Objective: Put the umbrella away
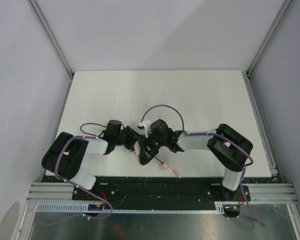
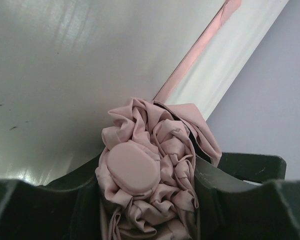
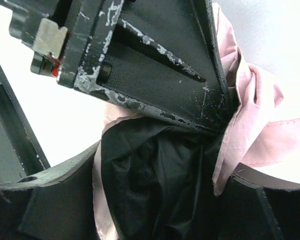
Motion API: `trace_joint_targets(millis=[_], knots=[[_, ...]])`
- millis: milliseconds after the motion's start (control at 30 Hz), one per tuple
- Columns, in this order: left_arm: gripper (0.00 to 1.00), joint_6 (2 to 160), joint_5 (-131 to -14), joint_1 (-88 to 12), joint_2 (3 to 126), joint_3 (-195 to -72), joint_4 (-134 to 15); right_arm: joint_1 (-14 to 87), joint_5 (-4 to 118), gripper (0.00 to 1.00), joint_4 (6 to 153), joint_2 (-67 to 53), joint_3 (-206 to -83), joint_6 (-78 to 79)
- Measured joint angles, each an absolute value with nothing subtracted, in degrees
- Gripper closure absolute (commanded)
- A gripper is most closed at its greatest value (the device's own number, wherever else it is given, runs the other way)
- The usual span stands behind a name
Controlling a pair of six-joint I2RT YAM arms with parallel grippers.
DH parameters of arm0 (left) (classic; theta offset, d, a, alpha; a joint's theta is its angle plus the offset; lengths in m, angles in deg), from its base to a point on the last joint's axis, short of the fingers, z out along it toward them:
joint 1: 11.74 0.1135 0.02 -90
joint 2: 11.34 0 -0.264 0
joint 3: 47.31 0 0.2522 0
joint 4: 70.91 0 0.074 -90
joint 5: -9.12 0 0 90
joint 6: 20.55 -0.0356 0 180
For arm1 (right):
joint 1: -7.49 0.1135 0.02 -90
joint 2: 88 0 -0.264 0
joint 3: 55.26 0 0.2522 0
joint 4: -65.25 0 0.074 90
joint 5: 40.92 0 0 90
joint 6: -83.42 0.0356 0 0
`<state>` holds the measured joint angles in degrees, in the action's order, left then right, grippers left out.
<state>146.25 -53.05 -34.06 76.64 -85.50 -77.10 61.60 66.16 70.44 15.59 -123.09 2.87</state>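
where the two arms meet over the near middle of the white table (image 1: pixel 190 95), the umbrella (image 1: pixel 138 148) is bunched between them, close to the front edge. the left arm (image 1: pixel 72 155) reaches in from the left and the right arm (image 1: pixel 225 145) from the right, their wrists nearly touching. the umbrella's pink fabric is crumpled into a wad, with black lining showing in the right wrist view. a thin black shaft (image 1: pixel 160 161) sticks out toward the near edge and ends in a pink piece (image 1: pixel 175 173). the left gripper (image 2: pixel 146 200) is clamped on the wad, pressing it from both sides. the right gripper (image 3: pixel 160 205) has fabric between its jaws, but i cannot tell whether it grips. a smooth pink oval cap (image 2: pixel 132 170) faces the left wrist camera.
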Motion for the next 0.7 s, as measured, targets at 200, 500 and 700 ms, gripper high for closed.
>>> trace_joint_targets(millis=[200, 500, 700], knots=[[1.00, 146.4, -53.8, -34.0, 75.7, -85.5, -75.5, 61.4, 66.4, 0.89, 70.5, 16.9, -124.1, 3.2], [0.24, 145.5, -56.0, -33.7, 72.6, -85.5, -72.7, 58.4, 74.2, 1.00, 68.8, 18.4, -125.1, 8.0], [0.04, 141.9, -56.7, -33.7, 67.3, -85.5, -73.9, 54.3, 82.3, 1.00, 61.0, 18.4, -123.6, 19.1]])
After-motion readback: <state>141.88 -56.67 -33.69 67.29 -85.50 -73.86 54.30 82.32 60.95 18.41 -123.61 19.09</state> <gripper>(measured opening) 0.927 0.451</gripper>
